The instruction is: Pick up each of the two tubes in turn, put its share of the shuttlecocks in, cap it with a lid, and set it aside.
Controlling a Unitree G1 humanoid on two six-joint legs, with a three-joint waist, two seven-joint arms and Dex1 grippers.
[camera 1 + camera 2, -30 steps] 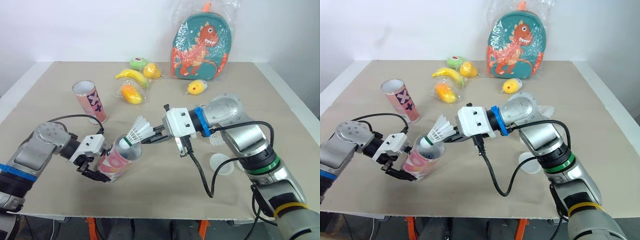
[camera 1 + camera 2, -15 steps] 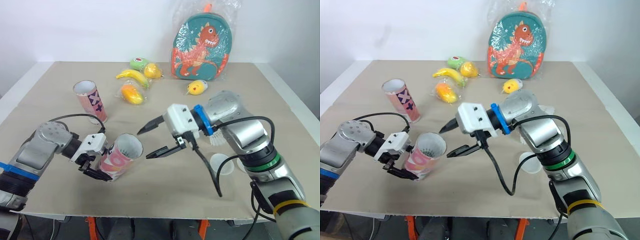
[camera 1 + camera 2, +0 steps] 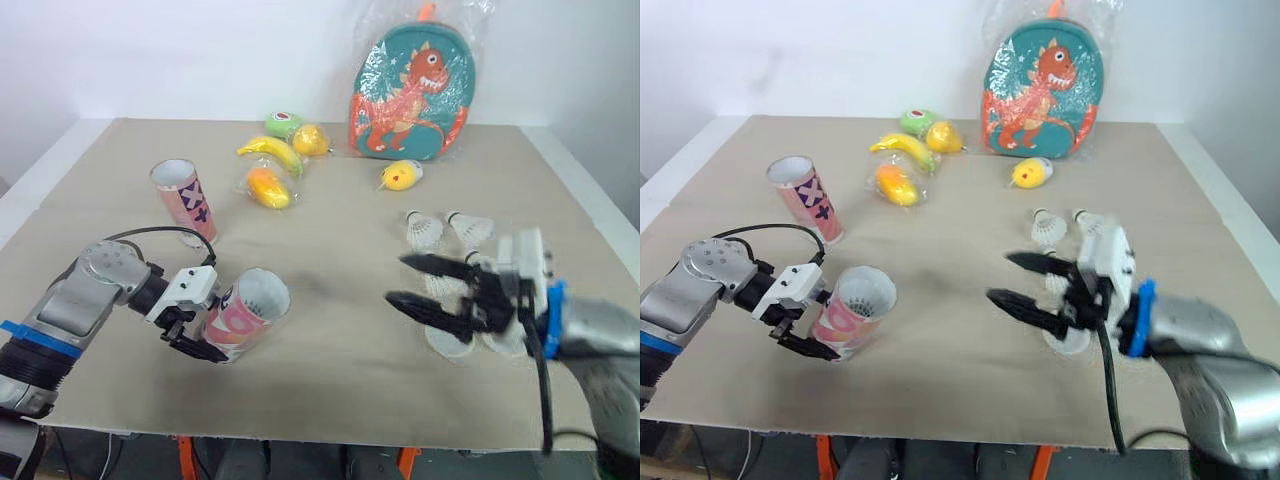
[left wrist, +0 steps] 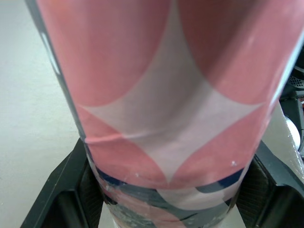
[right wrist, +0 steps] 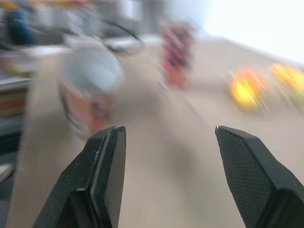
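Left tool (image 3: 203, 325): it is clamping the pink tube (image 3: 246, 311) low on its body, one finger on each side, as the left wrist view confirms. It is holding the tube tilted, base by the table (image 3: 330, 365), open mouth facing up and towards the robot's right. In my judgement this angle is presenting the mouth to the other arm for loading. A white shuttlecock is lying inside the tube.

Right tool (image 3: 398, 280): its fingers are standing wide apart and are carrying nothing. It is hovering over the table on the robot's right, fingertips pointing across at the pink tube and well apart from it. In my judgement it is positioned to collect the next item for the tube.

Two shuttlecocks (image 3: 427, 229) are lying on the table just beyond the right tool, side by side. A white lid (image 3: 449, 345) is lying flat beneath that tool, partly hidden by it.

The second tube (image 3: 183, 200) is standing upright and uncapped at the robot's left, near the held one but not touching it. Neither tube is wearing a lid, so capping is outstanding for both.
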